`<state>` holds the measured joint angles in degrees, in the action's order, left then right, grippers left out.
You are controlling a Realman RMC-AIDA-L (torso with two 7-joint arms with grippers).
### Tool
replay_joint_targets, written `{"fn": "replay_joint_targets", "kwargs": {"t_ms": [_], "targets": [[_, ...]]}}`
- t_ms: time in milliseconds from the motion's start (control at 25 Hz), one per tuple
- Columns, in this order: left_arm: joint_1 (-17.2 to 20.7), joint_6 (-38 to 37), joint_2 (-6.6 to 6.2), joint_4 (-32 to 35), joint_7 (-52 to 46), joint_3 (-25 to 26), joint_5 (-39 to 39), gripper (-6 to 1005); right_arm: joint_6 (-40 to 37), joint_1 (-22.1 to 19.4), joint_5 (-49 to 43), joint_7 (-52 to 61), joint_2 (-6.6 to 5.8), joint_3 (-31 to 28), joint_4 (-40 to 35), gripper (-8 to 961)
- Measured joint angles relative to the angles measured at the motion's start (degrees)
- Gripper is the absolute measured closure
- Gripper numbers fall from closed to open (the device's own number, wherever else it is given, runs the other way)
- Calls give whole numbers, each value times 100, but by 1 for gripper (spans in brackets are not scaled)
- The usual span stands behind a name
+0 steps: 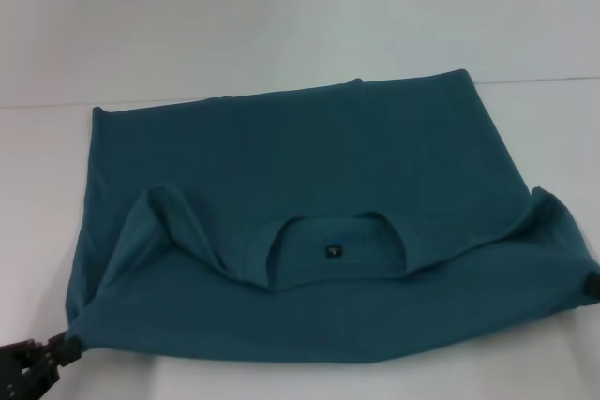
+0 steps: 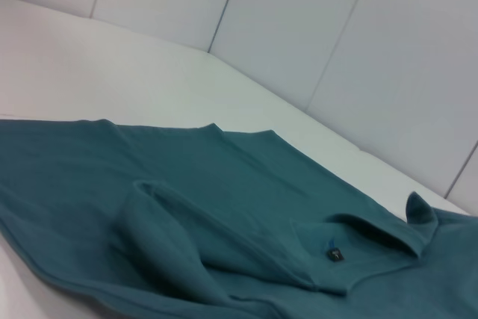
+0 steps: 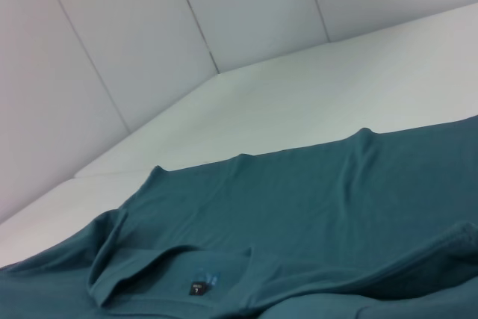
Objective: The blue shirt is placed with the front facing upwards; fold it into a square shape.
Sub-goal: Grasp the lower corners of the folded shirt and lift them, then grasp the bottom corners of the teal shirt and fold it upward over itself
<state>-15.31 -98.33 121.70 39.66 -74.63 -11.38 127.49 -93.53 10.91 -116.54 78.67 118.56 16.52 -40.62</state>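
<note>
The blue shirt lies spread across the white table, its neckline with a small dark label towards me. Both near corners are drawn out to points and the near edge is raised in folds on either side of the collar. My left gripper is at the near left corner, shut on the cloth. At the frame's right edge my right gripper pinches the near right corner. The left wrist view shows the shirt and label, and the right wrist view shows the shirt and label; neither shows fingers.
The white table extends on both sides of the shirt and beyond its far hem. A white panelled wall rises behind the table's far edge.
</note>
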Motion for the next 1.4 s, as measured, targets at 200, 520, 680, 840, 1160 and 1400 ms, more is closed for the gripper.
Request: {"fn": "replay_joint_targets", "kwargs": {"t_ms": [200, 520, 680, 840, 1160, 1400], "targets": [[125, -211, 2, 23, 82, 115, 7, 940, -280, -104, -6, -197, 4, 0, 107, 884], [222, -572, -27, 95, 197, 311, 12, 943, -477, -296, 11, -468, 69, -114, 126, 883], [135, -344, -34, -41, 174, 310, 11, 942, -443, -245, 11, -447, 76, -192, 163, 883], [60, -25, -59, -221, 156, 427, -46, 942, -345, -183, 23, -393, 79, -417, 205, 883], [-193, 307, -113, -540, 181, 690, -301, 942, 22, 122, 30, -215, 61, -673, 409, 882], [-460, 813, -125, -773, 171, 690, -376, 942, 413, 497, 23, -86, 59, -678, 449, 882]]}}
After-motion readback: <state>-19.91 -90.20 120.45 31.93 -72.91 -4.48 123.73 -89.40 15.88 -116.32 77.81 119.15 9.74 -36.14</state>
